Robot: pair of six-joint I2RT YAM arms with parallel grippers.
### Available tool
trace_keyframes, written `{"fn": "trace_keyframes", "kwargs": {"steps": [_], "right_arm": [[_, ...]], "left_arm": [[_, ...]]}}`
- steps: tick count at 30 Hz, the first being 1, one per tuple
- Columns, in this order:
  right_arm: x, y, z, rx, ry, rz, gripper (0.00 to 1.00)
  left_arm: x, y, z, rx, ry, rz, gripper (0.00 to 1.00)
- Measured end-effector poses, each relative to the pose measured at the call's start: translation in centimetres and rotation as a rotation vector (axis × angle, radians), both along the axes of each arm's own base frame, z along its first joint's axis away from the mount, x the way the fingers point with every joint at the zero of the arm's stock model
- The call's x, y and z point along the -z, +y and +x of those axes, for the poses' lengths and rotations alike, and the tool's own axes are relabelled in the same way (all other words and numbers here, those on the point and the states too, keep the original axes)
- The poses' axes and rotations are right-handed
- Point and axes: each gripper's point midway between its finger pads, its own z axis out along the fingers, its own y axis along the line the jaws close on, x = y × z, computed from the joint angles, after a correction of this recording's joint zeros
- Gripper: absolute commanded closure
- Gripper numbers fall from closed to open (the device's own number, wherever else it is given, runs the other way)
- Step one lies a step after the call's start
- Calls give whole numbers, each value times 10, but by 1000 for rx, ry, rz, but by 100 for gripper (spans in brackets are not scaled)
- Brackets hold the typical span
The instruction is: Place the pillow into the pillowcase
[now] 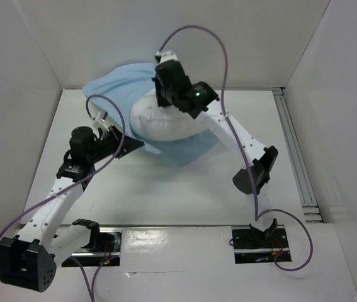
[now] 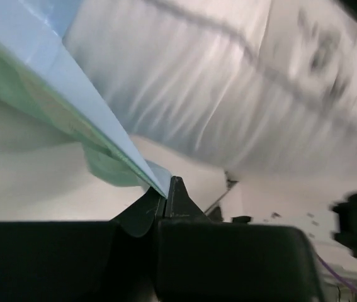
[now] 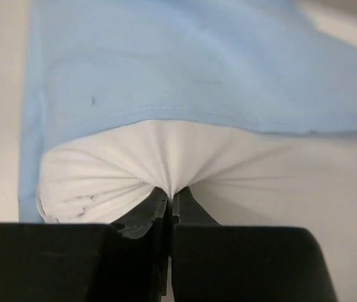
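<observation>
Noted pillow [image 1: 165,123] at far middle of table [image 1: 184,189], partly inside pillowcase [image 1: 112,88]. Found left gripper [image 2: 167,192] clenched on pillowcase edge, right gripper [image 3: 170,196] clenched on pillow fabric. Recommend pulling edge taut against the push and driving pillow in straight, without bunching.

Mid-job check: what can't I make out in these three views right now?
Top view: the right arm covers the pillow's far edge and the pillowcase mouth, so how deep it sits is unclear.
Left wrist view: pillow motion-blurred; the left claw's own fingers hide whether it pinches one pillowcase layer or both.
Right wrist view: the right claw pinches pillow fabric; the top edge cuts off the pillowcase's far end.
</observation>
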Motion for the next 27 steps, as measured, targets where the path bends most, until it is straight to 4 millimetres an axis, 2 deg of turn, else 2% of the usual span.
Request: {"fn": "trace_keyframes", "kwargs": {"steps": [3, 5, 6, 7, 9, 10, 11, 15, 16, 17, 18, 19, 21, 22, 23, 24, 26, 27], "right_arm": [[-74, -8, 21, 32, -183, 94, 100], [-89, -18, 18, 43, -228, 111, 100], [-84, -20, 14, 40, -230, 110, 100], [-73, -21, 11, 35, -214, 96, 100], [-36, -18, 10, 30, -169, 56, 100], [-14, -16, 11, 28, -139, 32, 100], [19, -12, 12, 24, -92, -2, 100], [133, -5, 4, -3, 110, -125, 100], [151, -5, -1, -11, 147, -140, 100], [160, -4, -4, -17, 167, -141, 100], [161, -1, -5, -23, 175, -129, 100], [156, 1, -6, -29, 171, -112, 100], [141, 5, -8, -39, 157, -74, 100], [134, 7, -10, -46, 151, -51, 100], [128, 9, -12, -57, 148, -29, 100], [123, 13, -16, -70, 143, -10, 86], [116, 17, -23, -89, 142, 24, 43], [113, 18, -30, -102, 148, 32, 30]], "left_arm": [[-66, -12, 1, 82, -121, -74, 100], [-92, -18, -10, 142, -178, -108, 100], [-98, -21, -19, 169, -188, -127, 100], [-101, -22, -29, 195, -194, -141, 100], [-96, -23, -48, 226, -174, -171, 100], [-87, -23, -59, 239, -152, -183, 100], [-79, -23, -69, 243, -123, -195, 100], [-43, -19, -92, 227, -8, -206, 100], [-38, -18, -96, 224, 17, -203, 100], [-34, -17, -99, 221, 38, -197, 100], [-29, -16, -102, 219, 54, -186, 96], [-25, -16, -104, 218, 71, -177, 80], [-21, -15, -108, 229, 95, -153, 33], [-23, -16, -111, 245, 104, -141, 5], [-29, -16, -114, 262, 94, -127, 0], [-38, -17, -116, 274, 84, -109, 0], [-58, -14, -115, 274, 50, -63, 0], [-71, -12, -113, 267, 17, -30, 0]]}}
